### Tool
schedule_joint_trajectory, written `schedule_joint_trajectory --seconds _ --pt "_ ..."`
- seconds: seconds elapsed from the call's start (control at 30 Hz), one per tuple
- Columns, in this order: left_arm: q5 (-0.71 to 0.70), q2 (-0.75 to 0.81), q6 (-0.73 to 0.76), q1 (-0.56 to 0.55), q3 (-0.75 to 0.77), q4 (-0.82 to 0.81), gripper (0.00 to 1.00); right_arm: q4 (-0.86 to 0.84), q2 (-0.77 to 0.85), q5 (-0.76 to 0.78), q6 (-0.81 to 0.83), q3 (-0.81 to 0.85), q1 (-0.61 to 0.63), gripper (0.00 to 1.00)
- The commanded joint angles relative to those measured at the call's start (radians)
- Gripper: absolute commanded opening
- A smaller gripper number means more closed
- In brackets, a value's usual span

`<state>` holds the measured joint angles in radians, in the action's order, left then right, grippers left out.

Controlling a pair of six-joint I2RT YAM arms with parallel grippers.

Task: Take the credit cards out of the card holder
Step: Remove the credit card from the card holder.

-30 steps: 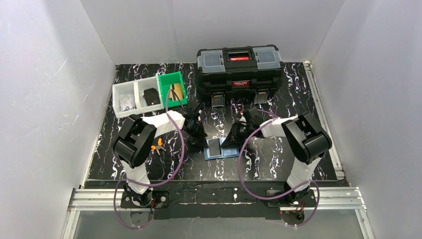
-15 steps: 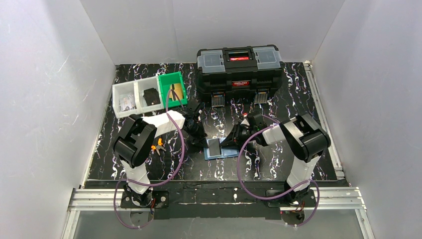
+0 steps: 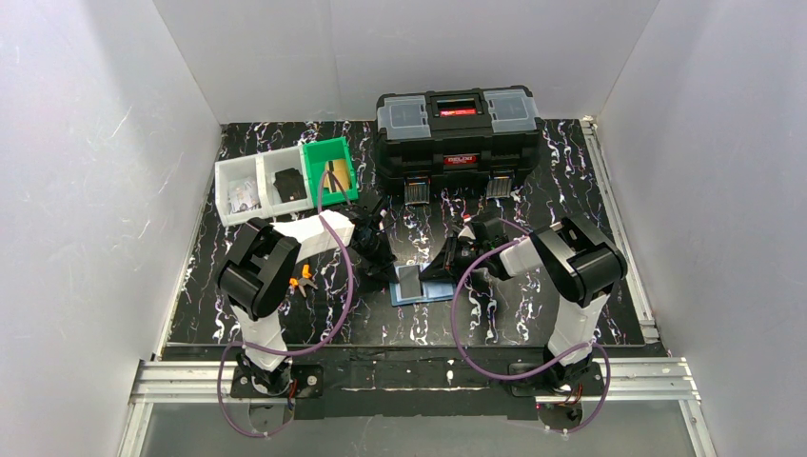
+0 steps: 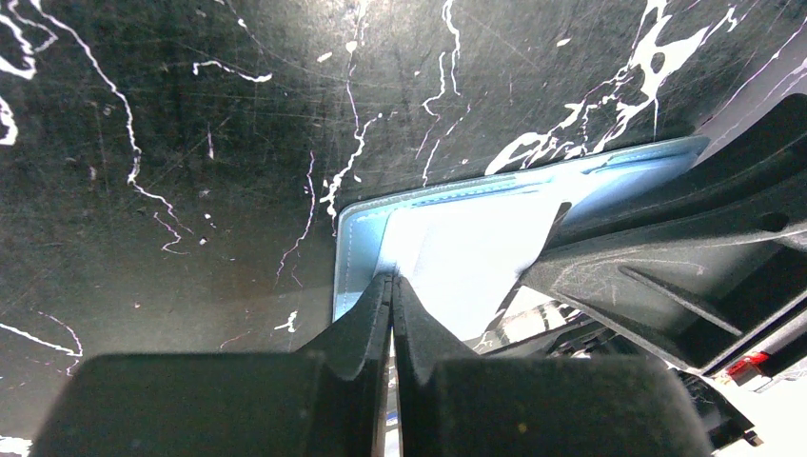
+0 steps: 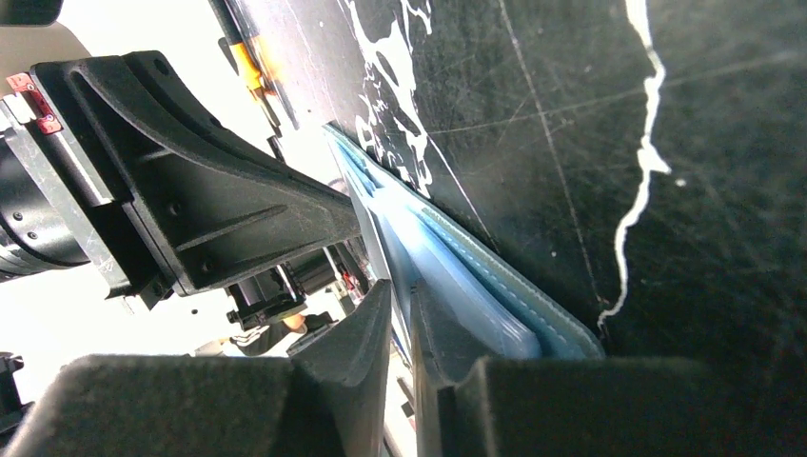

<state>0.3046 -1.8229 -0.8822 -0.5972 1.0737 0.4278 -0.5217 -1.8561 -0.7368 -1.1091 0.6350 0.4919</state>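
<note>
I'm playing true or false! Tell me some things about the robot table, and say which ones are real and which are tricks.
The card holder lies open on the table. True.
The black toolbox is standing open. False: it is closed.
The left tool is shut. True.
The green bin sits right of the black toolbox. False: it sits left of it.
</note>
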Motion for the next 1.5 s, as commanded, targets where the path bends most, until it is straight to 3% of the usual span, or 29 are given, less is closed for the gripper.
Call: schedule_joint_trajectory --seconds 0.0,0.37,0.67,1.2,1.37,1.47 --pt "-0.154 -0.116 0.036 -0.022 -0.079 0.081 0.00 0.016 -0.028 -0.008 -0.029 0.008 0.011 0.18" --pt "-0.149 -0.122 0.041 -0.023 -0.074 0.083 0.00 -0.003 -0.033 -0.029 -0.026 0.023 0.030 0.16" --pt "-0.169 -0.123 0.043 -0.021 -0.074 0.100 0.00 0.064 0.001 0.004 0.019 0.019 0.024 0.01" --pt "-0.191 -0.135 0.079 -0.003 -0.080 0.122 0.00 0.223 0.095 0.071 0.160 0.007 -0.047 0.01" --pt "-0.182 -0.142 0.081 -0.003 -0.077 0.114 0.00 0.165 0.045 0.000 0.133 0.018 -0.046 0.34" --pt "-0.175 -0.142 0.079 -0.003 -0.077 0.111 0.00 0.153 0.023 -0.018 0.130 0.025 -0.041 0.38"
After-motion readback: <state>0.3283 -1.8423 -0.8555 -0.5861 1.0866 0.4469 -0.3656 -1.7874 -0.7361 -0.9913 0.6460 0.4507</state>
